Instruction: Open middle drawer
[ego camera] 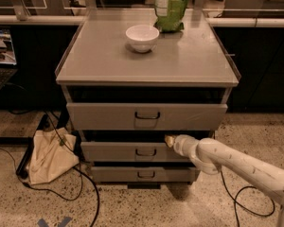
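Note:
The grey cabinet has three drawer fronts. The middle drawer (113, 152) is the medium-sized one, with a small dark loop handle (146, 152). It stands slightly out, with a dark gap above it. My gripper (170, 140) is on the end of the white arm, which comes in from the lower right. It sits at the top edge of the middle drawer, just right of and above the handle. The top drawer (99, 116) also stands a little out.
A white bowl (142, 37) and a green bag (169, 6) stand on the cabinet top (189, 60). The bottom drawer (113, 174) is the slimmest. A beige cloth bag (49, 155) and black cables (92, 193) lie on the floor to the left.

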